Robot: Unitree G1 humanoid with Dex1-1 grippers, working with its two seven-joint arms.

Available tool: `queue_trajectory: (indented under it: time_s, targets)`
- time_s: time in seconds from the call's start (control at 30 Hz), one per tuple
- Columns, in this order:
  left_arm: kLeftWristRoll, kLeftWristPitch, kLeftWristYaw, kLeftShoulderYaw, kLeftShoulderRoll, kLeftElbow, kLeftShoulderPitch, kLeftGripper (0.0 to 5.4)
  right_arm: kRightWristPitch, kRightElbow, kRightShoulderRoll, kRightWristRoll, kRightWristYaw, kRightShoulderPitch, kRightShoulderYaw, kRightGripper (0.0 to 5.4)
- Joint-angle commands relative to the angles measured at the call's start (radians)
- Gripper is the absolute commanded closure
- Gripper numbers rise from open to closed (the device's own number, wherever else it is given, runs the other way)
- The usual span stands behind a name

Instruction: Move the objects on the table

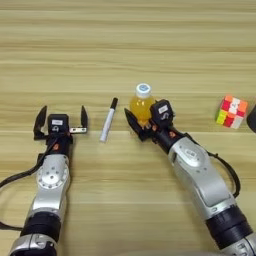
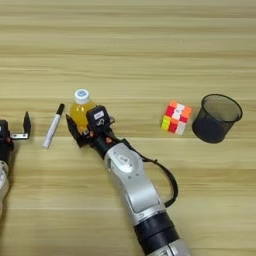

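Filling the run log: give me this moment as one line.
right hand: shut on juice bottle | left hand: open, idle | white marker: between them | puzzle cube, cup: right side

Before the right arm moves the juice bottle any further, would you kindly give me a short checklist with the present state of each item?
1. Right gripper jaws around juice bottle: ok.
2. Bottle upright, white cap on: ok.
3. Firmness of the grip: cannot tell.
4. White marker close to the bottle's left: not ok if moving left.
5. Left gripper open, apart from the marker: ok.
6. Puzzle cube and cup well to the right: ok.
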Motion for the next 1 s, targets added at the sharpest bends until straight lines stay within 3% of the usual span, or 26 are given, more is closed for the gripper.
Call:
queue_trajectory:
  time_s: [0.03,0.1,0.13,0.63,1.0]
  targets:
    - [-0.002,-0.003,0.006,-0.004,-0.001,0.009,-0.004,0.00,-0.017,0.018,0.041,0.013,0.009,-0.024,-0.007,1.91]
    - [-0.003,-0.002,0.005,-0.004,-0.001,0.010,-0.005,0.00,-0.020,0.023,0.038,0.011,0.010,-0.024,-0.005,1.91]
    - [-0.004,-0.002,0.005,-0.003,-0.001,0.010,-0.005,0.00,-0.021,0.024,0.037,0.009,0.010,-0.024,-0.005,1.55]
    - [-0.004,-0.007,0.003,-0.004,0.001,0.025,-0.014,0.00,-0.036,0.017,0.032,0.006,0.006,-0.020,-0.019,0.03]
    - [-0.001,-0.009,0.006,-0.006,-0.003,0.024,-0.013,0.00,-0.007,-0.126,-0.016,-0.009,0.016,0.062,-0.002,0.03]
